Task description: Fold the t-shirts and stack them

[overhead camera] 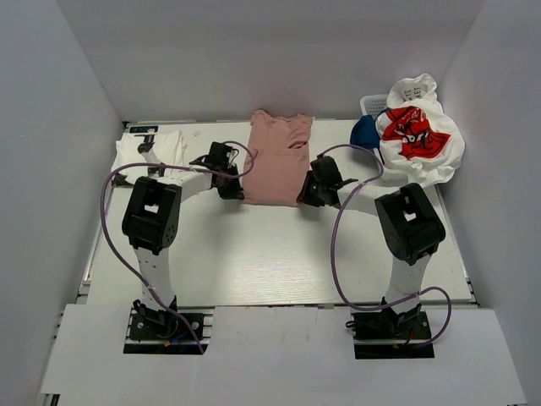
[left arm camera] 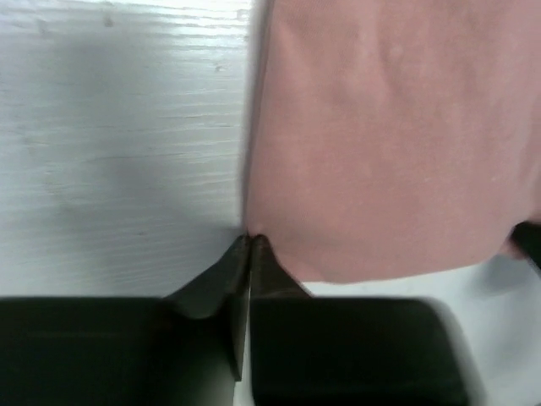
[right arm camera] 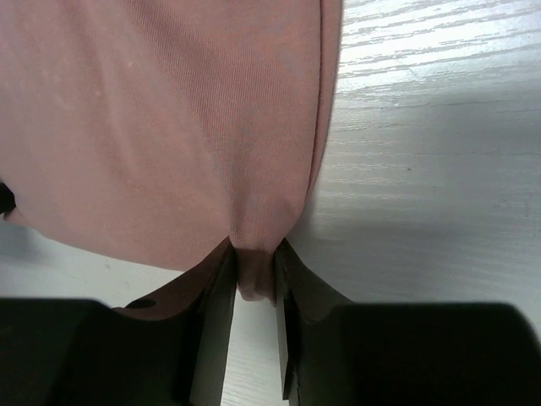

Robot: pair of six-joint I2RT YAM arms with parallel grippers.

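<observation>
A dusty-pink t-shirt (overhead camera: 277, 161) lies as a long folded strip at the middle back of the table. My left gripper (overhead camera: 230, 188) is at its near left corner; in the left wrist view its jaws (left arm camera: 250, 239) are pressed together, pinching the very edge of the pink cloth (left arm camera: 380, 152). At the near right corner my right gripper (overhead camera: 308, 196) is closing on the shirt, with a bunched fold of pink cloth (right arm camera: 169, 127) between its fingers (right arm camera: 252, 262).
A white t-shirt (overhead camera: 161, 152) lies flat at the back left. At the back right, a white t-shirt with a red graphic (overhead camera: 418, 135) and a navy one (overhead camera: 365, 131) are heaped by a white slotted basket (overhead camera: 372, 103). White walls surround the table (overhead camera: 279, 254).
</observation>
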